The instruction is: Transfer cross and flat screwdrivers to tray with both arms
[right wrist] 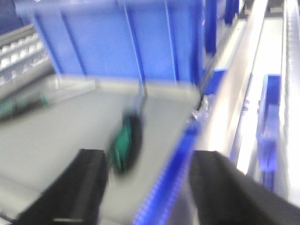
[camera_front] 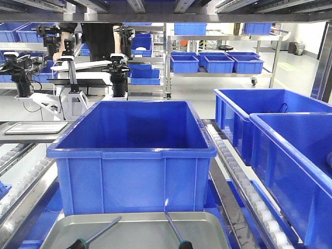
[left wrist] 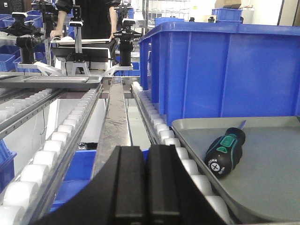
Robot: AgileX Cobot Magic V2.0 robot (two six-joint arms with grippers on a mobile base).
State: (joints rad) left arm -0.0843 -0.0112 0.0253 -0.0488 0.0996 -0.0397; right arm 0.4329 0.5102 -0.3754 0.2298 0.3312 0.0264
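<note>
Both screwdrivers lie in the grey tray (camera_front: 140, 233) at the bottom of the front view, one on the left (camera_front: 98, 232) and one on the right (camera_front: 176, 231), handles toward me. In the left wrist view, my left gripper (left wrist: 144, 154) is shut with nothing in it and hangs over the roller rail left of the tray (left wrist: 272, 178). A black-and-green screwdriver (left wrist: 225, 152) rests just inside the tray's rim. The right wrist view is blurred. There my right gripper (right wrist: 150, 190) is open above the tray (right wrist: 70, 136), with one screwdriver (right wrist: 125, 145) lying ahead of its left finger and the other (right wrist: 18, 105) at far left.
A deep blue bin (camera_front: 132, 155) stands directly behind the tray. Two more blue bins (camera_front: 280, 135) sit on the right lane. Roller rails (left wrist: 56, 140) run along both sides. A second tray (camera_front: 33, 127) and other robot arms (camera_front: 116, 72) are at the back left.
</note>
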